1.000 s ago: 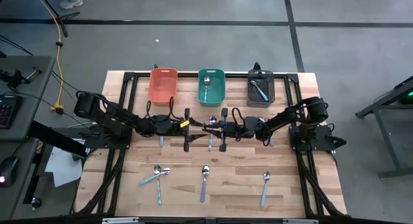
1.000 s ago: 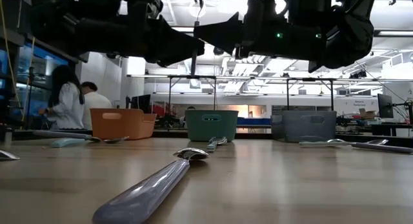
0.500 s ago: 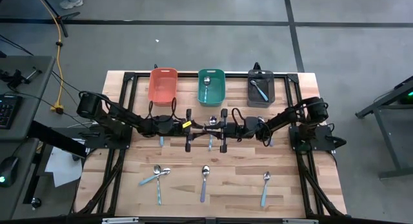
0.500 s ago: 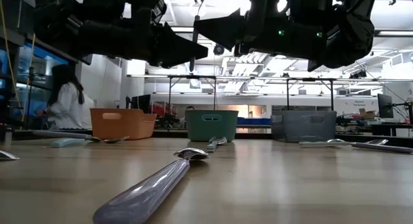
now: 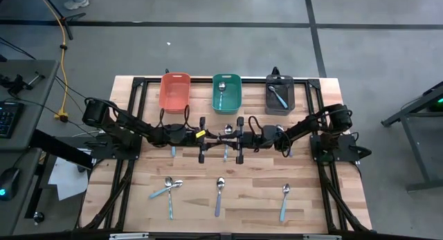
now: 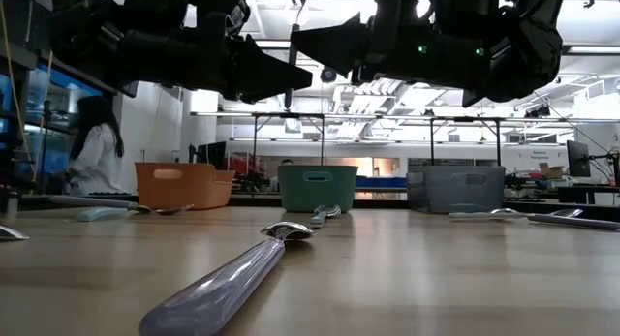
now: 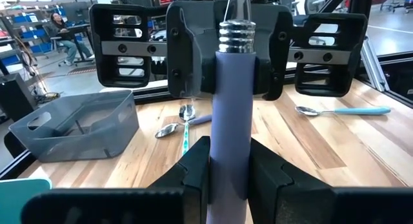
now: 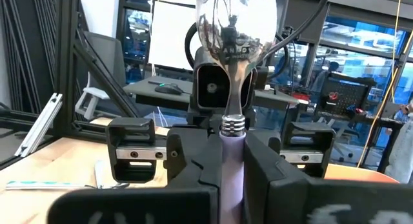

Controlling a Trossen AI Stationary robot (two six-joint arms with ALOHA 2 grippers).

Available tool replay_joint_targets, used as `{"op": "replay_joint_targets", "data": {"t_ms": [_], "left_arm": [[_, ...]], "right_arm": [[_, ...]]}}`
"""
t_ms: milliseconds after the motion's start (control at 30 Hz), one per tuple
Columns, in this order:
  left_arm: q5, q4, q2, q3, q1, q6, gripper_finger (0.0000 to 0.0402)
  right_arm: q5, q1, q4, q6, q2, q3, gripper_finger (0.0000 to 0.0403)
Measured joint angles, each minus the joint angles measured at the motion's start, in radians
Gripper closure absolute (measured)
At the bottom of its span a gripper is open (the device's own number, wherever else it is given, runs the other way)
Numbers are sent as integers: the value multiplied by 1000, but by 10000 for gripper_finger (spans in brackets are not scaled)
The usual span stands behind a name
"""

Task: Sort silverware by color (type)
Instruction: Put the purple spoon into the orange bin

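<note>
A spoon with a purple handle (image 7: 231,101) and a shiny bowl (image 8: 235,20) stands upright in the air over the middle of the table (image 5: 304,198), bowl up. My left gripper (image 5: 216,137) and my right gripper (image 5: 232,137) point level at each other and are both shut on its handle. In the low view the spoon (image 6: 291,94) shows as a thin upright line between the two dark grippers. Other spoons lie flat on the table: a purple one (image 5: 219,195), a light blue one (image 5: 285,202) and a crossed pair (image 5: 169,188). My left gripper pinches the lower part of the purple handle (image 7: 230,153) between its two fingers (image 7: 193,175). It comes in level from the table's left, across the handle. The spoon stands upright, clear of the table. My right gripper has the handle's upper end (image 8: 232,150), just under the ribbed metal collar, between its two fingers (image 8: 264,169). It comes in level from the table's right, across the handle. The bowl stands above the fingers.
Three bins stand in a row at the far edge: orange (image 5: 175,91), teal (image 5: 226,93) holding a spoon, dark grey (image 5: 279,96) holding a light blue spoon. More spoons lie under the arms (image 5: 225,154). A purple-handled spoon (image 6: 232,278) lies close to the low camera.
My left gripper's fingers have closed in on the purple handle that my right gripper holds up. Both arms have kept their places and the spoon has stayed upright.
</note>
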Motion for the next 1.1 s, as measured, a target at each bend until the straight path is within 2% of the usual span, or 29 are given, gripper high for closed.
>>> {"op": "replay_joint_targets", "data": {"t_ms": [533,733,933,1100], "left_arm": [[-7,-12,-1,0,1,-4,347],[-39,-135,-62,-5,6,-1,347],[-47,-248,-131,-5,7,-3,347],[-116,-408,-217,-5,7,-12,347]], "right_arm": [[67,1,-8,17,0,0,317],[76,3,-75,37,-45,-1,298],[87,3,-137,19,-106,-1,295],[134,13,-299,-23,-197,-1,295]]}}
